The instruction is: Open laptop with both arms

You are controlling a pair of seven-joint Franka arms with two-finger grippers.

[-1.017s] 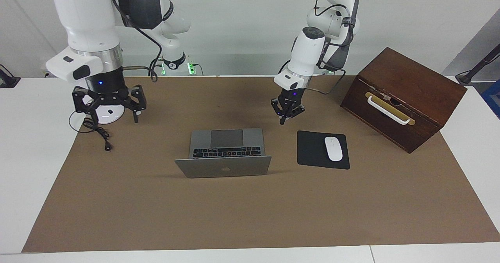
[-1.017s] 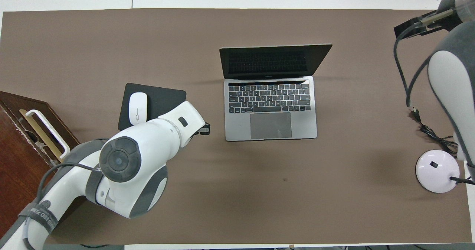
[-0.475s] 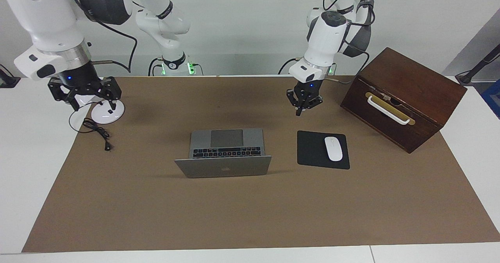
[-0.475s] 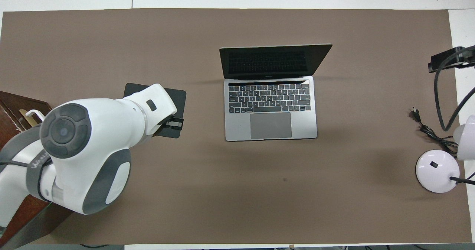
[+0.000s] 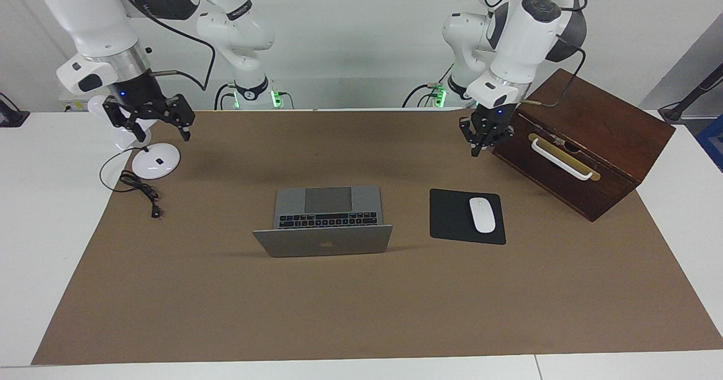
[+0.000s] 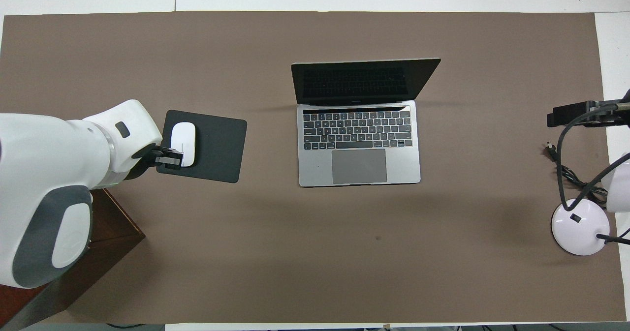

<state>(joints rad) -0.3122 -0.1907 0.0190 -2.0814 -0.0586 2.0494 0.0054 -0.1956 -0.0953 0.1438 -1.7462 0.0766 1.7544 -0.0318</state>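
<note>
Both arms have pulled back from the laptop since a second ago: left gripper has gone from just beside the laptop's trackpad end up to the mouse pad's edge, right gripper from over the mat's corner to near the lamp cable's plug. Laptop hasn't moved, sits mid-mat on the brown mat covering the bench, lid open and upright, keyboard and trackpad facing the robots, logo side away from them. Left gripper hangs in the air over the mouse pad's edge, fingers drawn nearly together, holding nothing. Right gripper hangs over the mat near the lamp cable's plug, on the laptop-lid side of the lamp's round white base at the right arm's end of the bench, fingers spread wide, empty. Black mouse pad with white mouse lies beside the laptop toward the left arm's end; the box stands near it, closer to the robots. Lamp cable trails on the mat by the base. In the overhead view the left arm covers most of the box.
</note>
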